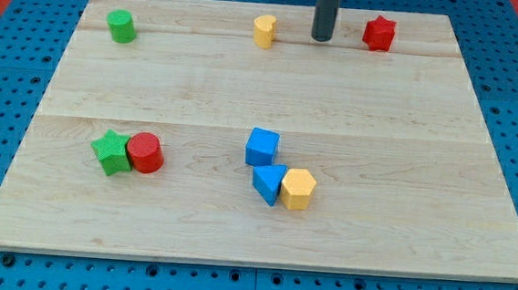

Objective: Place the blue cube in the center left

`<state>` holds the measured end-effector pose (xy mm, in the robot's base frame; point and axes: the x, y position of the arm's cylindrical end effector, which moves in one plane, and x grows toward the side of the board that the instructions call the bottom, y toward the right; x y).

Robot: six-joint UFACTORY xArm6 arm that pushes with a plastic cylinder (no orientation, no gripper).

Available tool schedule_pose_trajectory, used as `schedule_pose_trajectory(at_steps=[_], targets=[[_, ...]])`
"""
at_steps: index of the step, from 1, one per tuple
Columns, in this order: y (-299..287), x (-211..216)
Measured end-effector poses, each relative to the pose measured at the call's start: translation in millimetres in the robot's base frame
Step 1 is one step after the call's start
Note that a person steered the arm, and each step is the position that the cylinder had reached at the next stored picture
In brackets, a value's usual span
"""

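Note:
The blue cube (262, 147) sits a little below the board's middle. A blue triangular block (268, 182) touches it from below, and a yellow hexagonal block (297, 189) touches the triangle's right side. My tip (321, 38) is at the view's top, between the yellow block (264, 31) and the red star (378, 33), far above the blue cube and apart from every block.
A green cylinder (120, 26) stands at the top left. A green star (110, 152) and a red cylinder (145, 153) touch each other at the lower left. The wooden board (421, 175) lies on a blue perforated table.

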<state>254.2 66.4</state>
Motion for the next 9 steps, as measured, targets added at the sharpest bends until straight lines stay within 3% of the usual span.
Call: schedule_pose_trajectory(at_steps=[5,6,8,9], targets=[[-21.2,1.6],[-21.2,34.9],[-3.1,157.7],[7.8,193.3]])
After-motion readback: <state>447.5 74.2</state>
